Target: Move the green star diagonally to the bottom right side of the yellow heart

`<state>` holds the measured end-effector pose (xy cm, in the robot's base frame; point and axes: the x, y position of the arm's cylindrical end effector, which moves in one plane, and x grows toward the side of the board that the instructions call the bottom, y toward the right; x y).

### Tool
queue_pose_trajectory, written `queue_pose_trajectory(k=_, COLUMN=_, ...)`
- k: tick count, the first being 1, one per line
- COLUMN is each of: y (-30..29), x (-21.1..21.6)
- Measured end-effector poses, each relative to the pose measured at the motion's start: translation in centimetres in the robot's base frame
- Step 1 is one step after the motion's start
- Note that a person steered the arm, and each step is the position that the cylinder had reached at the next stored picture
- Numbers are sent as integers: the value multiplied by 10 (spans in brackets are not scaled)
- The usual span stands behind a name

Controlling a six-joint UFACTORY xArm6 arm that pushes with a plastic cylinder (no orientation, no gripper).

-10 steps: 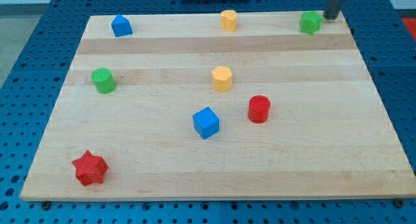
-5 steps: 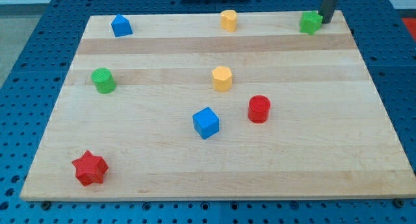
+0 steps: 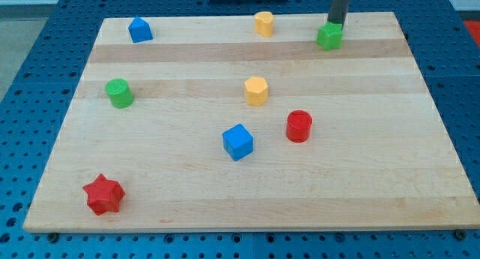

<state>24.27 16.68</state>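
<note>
The green star (image 3: 328, 37) lies near the view's top right on the wooden board (image 3: 390, 161). My tip (image 3: 335, 23) is right behind it, touching its upper right edge. A yellow block that looks like the heart (image 3: 263, 23) sits at the top centre, to the left of the star. Another yellow block (image 3: 256, 90), roughly hexagonal, sits near the board's middle, below and left of the star.
A red cylinder (image 3: 298, 126) and a blue cube (image 3: 238, 142) lie below the middle yellow block. A green cylinder (image 3: 119, 93) is at the left, a blue block (image 3: 140, 29) at the top left, and a red star (image 3: 103, 194) at the bottom left.
My tip has moved left along the top edge and pushed the green star left and slightly down, closer to the top yellow block. The other blocks have not moved.
</note>
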Motion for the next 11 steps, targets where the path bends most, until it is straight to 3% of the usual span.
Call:
queue_pose_trajectory(k=5, y=-46, x=60)
queue_pose_trajectory(k=7, y=-59, x=64)
queue_pose_trajectory(k=9, y=-23, x=-38)
queue_pose_trajectory(k=11, y=-78, x=-51)
